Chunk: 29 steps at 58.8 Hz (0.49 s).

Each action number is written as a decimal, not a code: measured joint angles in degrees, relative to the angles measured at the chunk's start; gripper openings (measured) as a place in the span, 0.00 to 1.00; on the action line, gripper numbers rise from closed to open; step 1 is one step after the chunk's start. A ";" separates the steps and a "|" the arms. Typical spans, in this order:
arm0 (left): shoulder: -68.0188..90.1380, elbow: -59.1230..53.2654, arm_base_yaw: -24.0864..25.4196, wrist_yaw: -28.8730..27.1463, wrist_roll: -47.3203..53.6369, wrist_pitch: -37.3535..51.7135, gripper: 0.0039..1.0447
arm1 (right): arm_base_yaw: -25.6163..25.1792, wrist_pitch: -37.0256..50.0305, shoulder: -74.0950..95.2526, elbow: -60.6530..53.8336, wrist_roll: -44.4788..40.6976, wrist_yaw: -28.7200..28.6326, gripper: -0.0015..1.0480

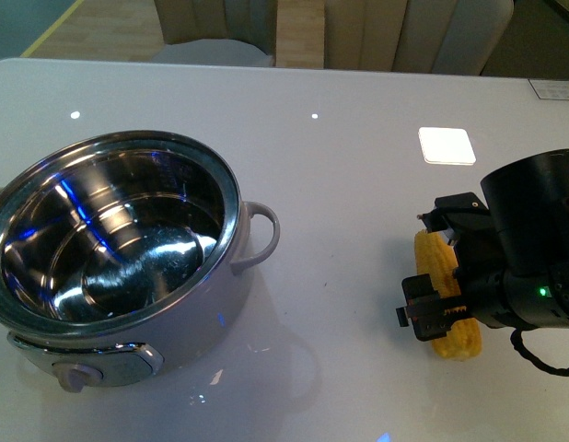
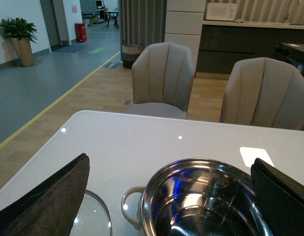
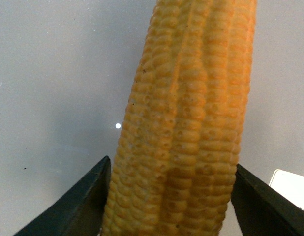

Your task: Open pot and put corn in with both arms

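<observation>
The pot (image 1: 235, 204) stands open at the table's left, with its steel inside bare, a loop handle (image 1: 263, 235) on its right and a beige knob (image 1: 77, 376) in front. My right gripper (image 1: 441, 265) is closing on the yellow corn (image 1: 461, 343), which lies low over the table at the right. In the right wrist view the corn (image 3: 186, 123) fills the gap between both fingers (image 3: 78, 206). My left gripper (image 2: 167, 206) is open on the near side of the pot (image 2: 191, 162); its fingers (image 2: 48, 196) stand wide apart. It is out of the front view.
A glass lid (image 2: 93, 216) lies on the table beside the pot's handle (image 2: 126, 201). A white square (image 1: 447, 145) lies on the table beyond the corn. Two beige chairs (image 2: 164, 78) stand past the far table edge.
</observation>
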 joint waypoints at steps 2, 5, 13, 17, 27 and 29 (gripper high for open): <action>0.00 0.00 0.00 0.00 0.00 0.00 0.94 | 0.02 0.00 0.00 0.00 -0.04 -0.02 0.51; 0.00 0.00 0.00 0.00 0.00 0.00 0.94 | 0.00 -0.02 -0.02 0.00 -0.04 -0.02 0.45; 0.00 0.00 0.00 0.00 0.00 0.00 0.94 | -0.11 -1.40 -1.25 -0.61 0.00 -0.90 0.33; 0.00 0.00 0.00 0.00 0.00 0.00 0.94 | -0.26 -2.08 -2.73 -1.49 -0.02 -1.97 0.30; 0.00 0.00 0.00 0.00 0.00 0.00 0.94 | -1.44 -4.70 -10.47 -4.59 -0.09 -5.92 0.24; 0.00 0.00 0.00 0.00 0.00 0.00 0.94 | -1.70 -5.40 -12.72 -5.49 -0.09 -7.15 0.23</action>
